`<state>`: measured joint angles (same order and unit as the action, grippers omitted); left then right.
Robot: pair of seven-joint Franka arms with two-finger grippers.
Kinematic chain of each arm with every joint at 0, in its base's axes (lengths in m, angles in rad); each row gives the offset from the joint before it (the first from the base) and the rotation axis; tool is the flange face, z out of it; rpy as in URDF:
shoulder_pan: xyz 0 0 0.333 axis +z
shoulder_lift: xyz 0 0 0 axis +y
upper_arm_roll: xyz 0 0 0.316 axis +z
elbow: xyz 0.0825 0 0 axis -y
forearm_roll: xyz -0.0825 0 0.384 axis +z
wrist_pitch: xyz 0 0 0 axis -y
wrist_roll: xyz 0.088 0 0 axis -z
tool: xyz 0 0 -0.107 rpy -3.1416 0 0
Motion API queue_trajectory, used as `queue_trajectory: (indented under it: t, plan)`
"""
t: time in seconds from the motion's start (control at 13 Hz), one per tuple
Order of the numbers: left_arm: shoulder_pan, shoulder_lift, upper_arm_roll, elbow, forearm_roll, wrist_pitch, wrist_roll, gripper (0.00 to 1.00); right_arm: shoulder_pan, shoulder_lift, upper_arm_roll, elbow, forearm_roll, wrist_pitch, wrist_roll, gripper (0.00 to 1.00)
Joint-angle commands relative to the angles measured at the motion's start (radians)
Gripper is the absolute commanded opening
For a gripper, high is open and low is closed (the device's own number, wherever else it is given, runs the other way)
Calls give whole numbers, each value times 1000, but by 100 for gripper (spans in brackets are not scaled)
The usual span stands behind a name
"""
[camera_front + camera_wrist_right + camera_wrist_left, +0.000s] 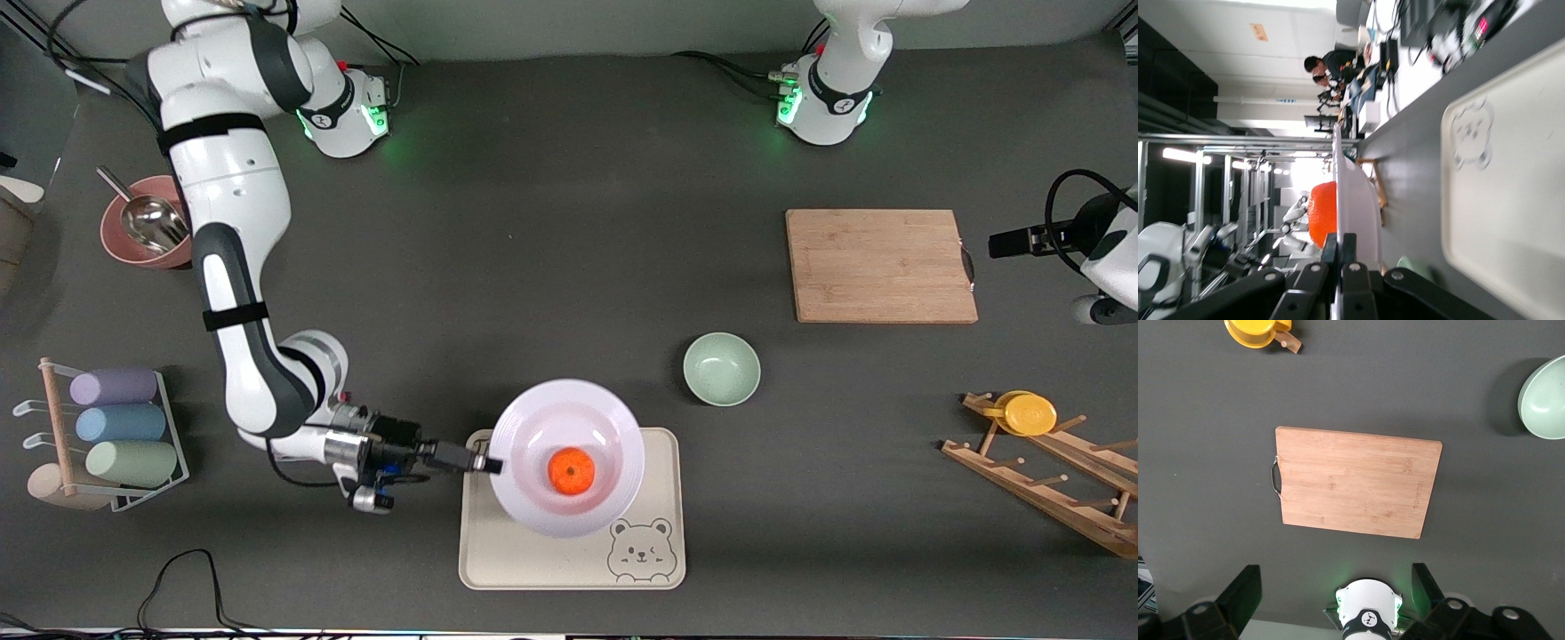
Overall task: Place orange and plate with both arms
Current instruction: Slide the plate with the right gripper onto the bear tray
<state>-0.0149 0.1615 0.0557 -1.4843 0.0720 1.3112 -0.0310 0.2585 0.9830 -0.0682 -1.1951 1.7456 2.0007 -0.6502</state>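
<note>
My right gripper is shut on the rim of the pale lavender plate and holds it well above the cream bear tray. The orange sits in the plate's well. In the right wrist view the fingers pinch the plate edge-on, with the orange on it and the tray below, apart from it. My left gripper is open and empty, up in the air beside the wooden cutting board; its wrist view shows its own gripper wide apart above the board.
A mint-green bowl stands between the tray and the cutting board. A wooden rack with a yellow cup is at the left arm's end. A pink bowl with a scoop and a cup rack are at the right arm's end.
</note>
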Motion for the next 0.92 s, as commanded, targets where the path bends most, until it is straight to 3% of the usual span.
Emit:
queue_trajectory:
  t: [0.0, 0.23, 0.85]
  plan:
    - [-3, -3, 1, -5, -9, 3, 14, 100, 4, 172, -45, 290, -23, 18, 105, 0]
    - [0, -2, 1, -5, -9, 3, 14, 100, 22, 189, -19, 290, -18, 110, 104, 0]
    - [9, -2, 3, -5, -11, 16, 32, 100, 41, 279, -16, 250, -11, 130, 46, 0]
